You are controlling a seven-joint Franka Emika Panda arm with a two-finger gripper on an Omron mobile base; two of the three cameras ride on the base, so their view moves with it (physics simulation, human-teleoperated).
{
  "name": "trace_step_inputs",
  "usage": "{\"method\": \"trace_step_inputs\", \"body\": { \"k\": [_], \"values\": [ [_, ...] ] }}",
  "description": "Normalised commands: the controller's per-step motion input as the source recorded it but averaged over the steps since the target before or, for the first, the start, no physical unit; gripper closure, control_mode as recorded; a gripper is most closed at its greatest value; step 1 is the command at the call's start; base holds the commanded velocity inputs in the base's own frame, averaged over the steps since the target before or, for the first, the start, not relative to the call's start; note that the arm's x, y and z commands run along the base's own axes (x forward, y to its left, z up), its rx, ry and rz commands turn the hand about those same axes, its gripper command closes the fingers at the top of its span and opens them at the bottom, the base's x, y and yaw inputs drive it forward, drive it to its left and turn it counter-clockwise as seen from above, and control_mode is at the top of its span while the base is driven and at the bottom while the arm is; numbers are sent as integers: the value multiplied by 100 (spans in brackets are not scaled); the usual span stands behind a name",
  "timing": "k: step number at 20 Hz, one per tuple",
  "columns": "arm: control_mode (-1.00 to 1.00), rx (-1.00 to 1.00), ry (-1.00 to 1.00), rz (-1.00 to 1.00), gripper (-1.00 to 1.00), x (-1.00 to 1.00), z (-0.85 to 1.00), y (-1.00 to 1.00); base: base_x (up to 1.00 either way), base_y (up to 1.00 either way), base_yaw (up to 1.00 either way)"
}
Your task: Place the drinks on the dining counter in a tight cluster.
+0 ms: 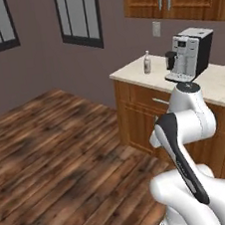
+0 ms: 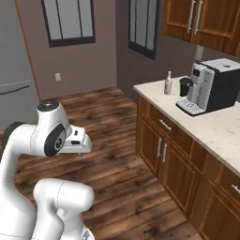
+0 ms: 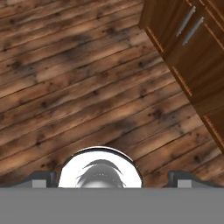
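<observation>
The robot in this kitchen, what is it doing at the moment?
Nothing is being handled. The white arm is folded over the wooden floor, and its gripper hangs open and empty, facing down. On the speckled counter with wall cabinets, a small bottle stands upright near the corner, beside the coffee machine. The arm is well away from it.

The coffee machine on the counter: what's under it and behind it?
The coffee machine stands on a pale stone counter above closed wooden cabinets; their insides are hidden. Behind it, the wall; the machine covers part of it.
</observation>
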Motion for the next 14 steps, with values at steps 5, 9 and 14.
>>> {"method": "trace_step_inputs", "body": {
  "k": [5,9,14],
  "values": [
    [100,0,0,0,-100,0,0,0,80,16,-25],
    [100,0,0,0,-100,0,0,0,73,18,-32],
    [100,0,0,0,-100,0,0,0,66,22,-40]
  ]
}}
